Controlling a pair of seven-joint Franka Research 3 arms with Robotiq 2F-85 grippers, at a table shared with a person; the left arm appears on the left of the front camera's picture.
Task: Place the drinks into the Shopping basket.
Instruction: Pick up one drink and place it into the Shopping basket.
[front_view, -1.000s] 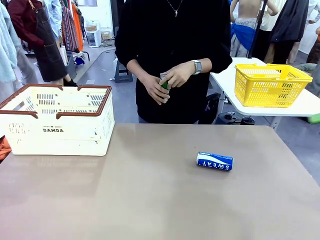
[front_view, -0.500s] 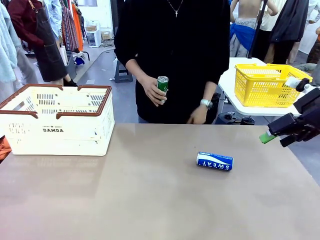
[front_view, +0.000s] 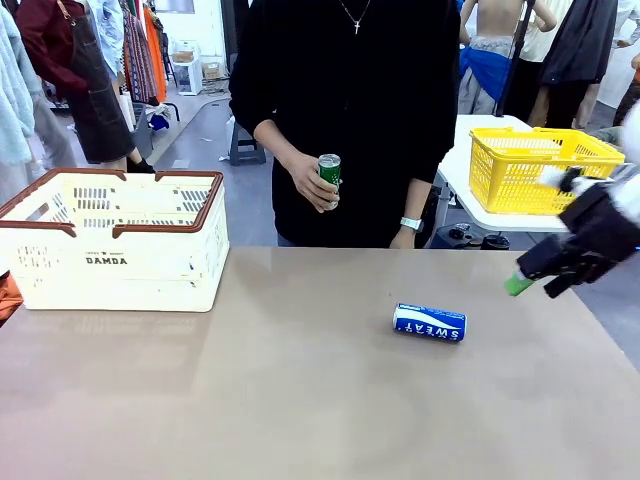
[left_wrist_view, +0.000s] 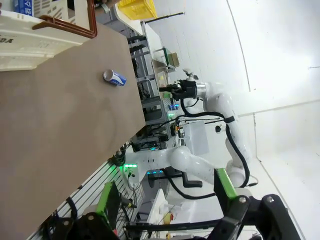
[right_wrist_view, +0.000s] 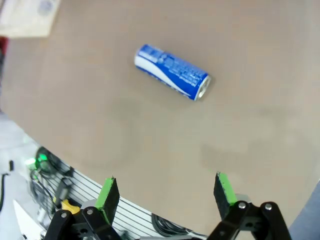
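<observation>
Front view: blue can (front_view: 429, 323) lies on table (front_view: 300, 400), not yet picked. Right gripper (front_view: 535, 287) right of can, jaws wide, empty; left gripper (left_wrist_view: 165, 192) also wide, empty. Basket (front_view: 110, 270) well left of can, another blue can seen inside. Behind can, person's hand (front_view: 312, 182) holds 1 green can (front_view: 329, 168).

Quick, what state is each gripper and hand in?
Left gripper: open, empty.
Right gripper: open, empty.
Person's right hand: holding green can.
Person's left hand: cannot tell.

Shopping basket (front_view: 110, 240): left of the blue can (front_view: 429, 323), left end cut off by the picture edge.
Green can (front_view: 329, 168): beyond the blue can, lower part hidden in the person's hand (front_view: 312, 186).
Right gripper (front_view: 535, 286): right of the blue can, blurred.
Yellow basket (front_view: 500, 175): beyond the blue can, right side hidden behind the right arm (front_view: 600, 225).
</observation>
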